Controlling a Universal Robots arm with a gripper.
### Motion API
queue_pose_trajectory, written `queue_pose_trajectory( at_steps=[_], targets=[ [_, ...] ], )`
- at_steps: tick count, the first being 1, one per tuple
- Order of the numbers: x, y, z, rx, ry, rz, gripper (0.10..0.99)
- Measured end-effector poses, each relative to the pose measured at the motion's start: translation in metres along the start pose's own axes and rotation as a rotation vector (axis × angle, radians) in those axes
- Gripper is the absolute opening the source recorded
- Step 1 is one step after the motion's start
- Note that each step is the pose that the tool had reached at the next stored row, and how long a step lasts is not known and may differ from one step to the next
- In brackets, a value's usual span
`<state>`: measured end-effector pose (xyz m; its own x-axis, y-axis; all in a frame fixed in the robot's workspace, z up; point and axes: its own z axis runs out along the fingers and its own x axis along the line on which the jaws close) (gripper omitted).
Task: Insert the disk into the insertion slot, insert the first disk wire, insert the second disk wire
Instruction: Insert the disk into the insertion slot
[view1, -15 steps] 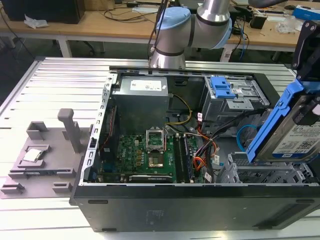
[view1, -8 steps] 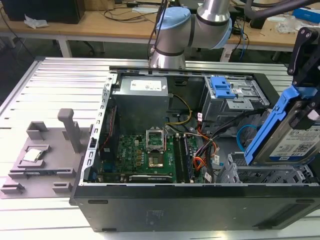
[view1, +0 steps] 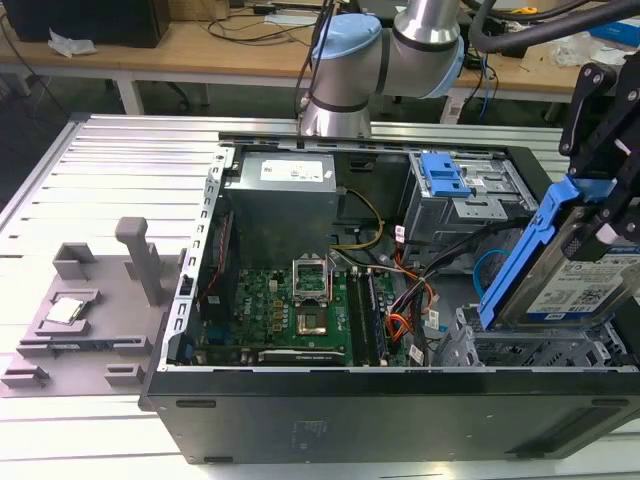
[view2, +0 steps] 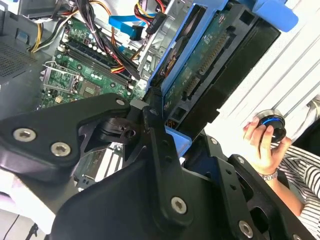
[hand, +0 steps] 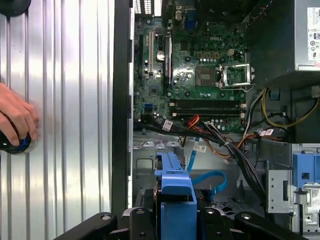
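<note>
My gripper (view1: 608, 215) is shut on the disk (view1: 565, 275), a grey drive with a white label in a bright blue carrier. It holds the disk tilted steeply at the exterior view's right, over the open computer case. The disk's lower edge hangs just above the insertion slot (view1: 530, 352), a low silver perforated cage at the case's near right corner. In the second wrist view the disk (view2: 200, 70) shows its green circuit side, clamped by the black fingers (view2: 150, 125). The first wrist view shows the blue carrier (hand: 175, 192) above the cage floor (hand: 147, 165).
A taller grey box with a blue latch (view1: 455, 190) stands behind the slot. Orange and black cables (view1: 410, 295) and a blue flat cable (hand: 210, 177) lie beside the cage, next to the motherboard (view1: 290, 310). A person's hand (view2: 262, 145) rests on a round knob outside the case. A grey fixture (view1: 80, 315) sits at the exterior view's left.
</note>
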<state>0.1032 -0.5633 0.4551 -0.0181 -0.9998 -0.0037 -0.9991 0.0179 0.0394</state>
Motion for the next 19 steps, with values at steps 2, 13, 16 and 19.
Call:
queue_pose_trajectory(
  at_steps=[2,13,16,19],
  targets=[
    [-0.0022,0.0006,0.0018,0.000,-0.0022,0.000,0.365],
    [-0.0059,0.0020,0.0118,0.000,-0.0043,0.000,0.365],
    [-0.0065,0.0019,0.0165,0.000,-0.0042,0.000,0.365],
    [-0.0064,0.0016,0.0231,0.000,-0.0043,0.000,0.365]
  ],
)
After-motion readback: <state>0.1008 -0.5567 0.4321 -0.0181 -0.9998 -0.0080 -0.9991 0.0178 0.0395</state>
